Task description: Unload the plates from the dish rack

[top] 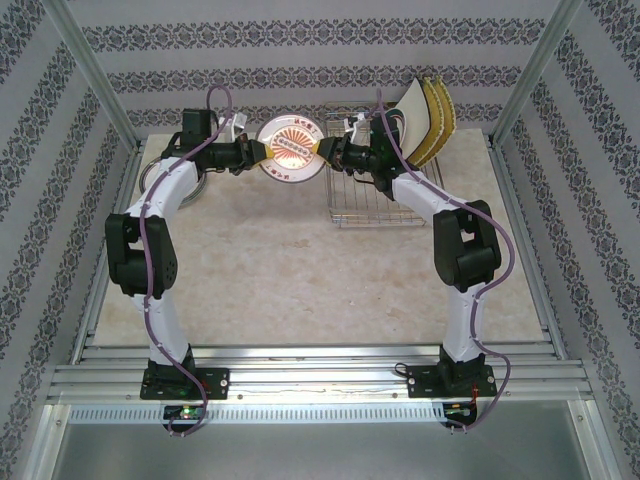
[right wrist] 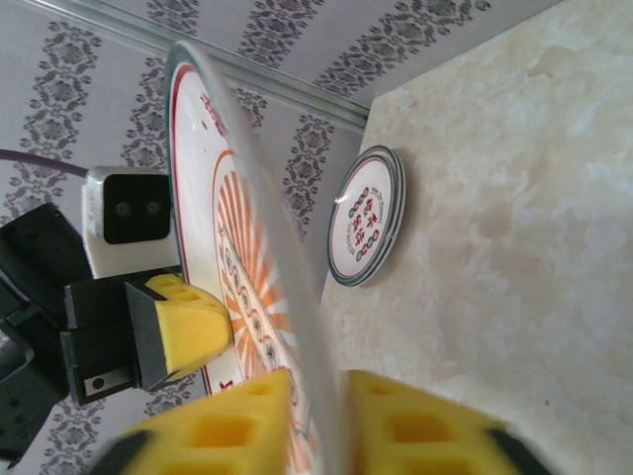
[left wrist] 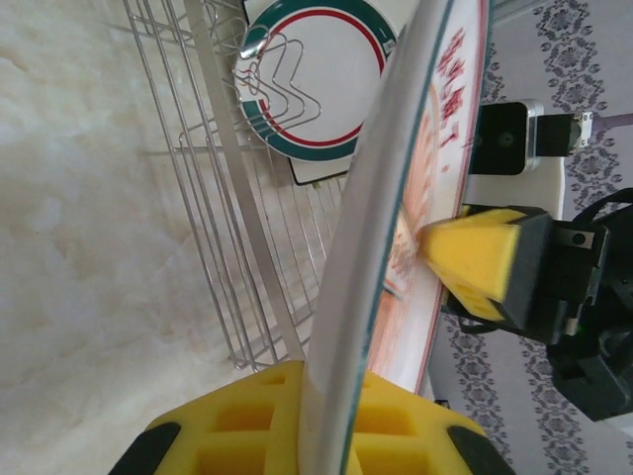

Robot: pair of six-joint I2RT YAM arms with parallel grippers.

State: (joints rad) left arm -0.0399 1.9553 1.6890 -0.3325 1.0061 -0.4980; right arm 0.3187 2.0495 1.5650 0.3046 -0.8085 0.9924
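Yellow pads (left wrist: 223, 430) of the left gripper (top: 257, 152) are clamped on one rim of a round plate (top: 288, 148), held in the air just left of the rack (top: 380, 208). The right gripper (top: 326, 152) straddles the rack-side rim; clamped or slack cannot be determined. The line between the two grips points toward the rack. More plates (top: 428, 115) stand in the rack's far right corner.
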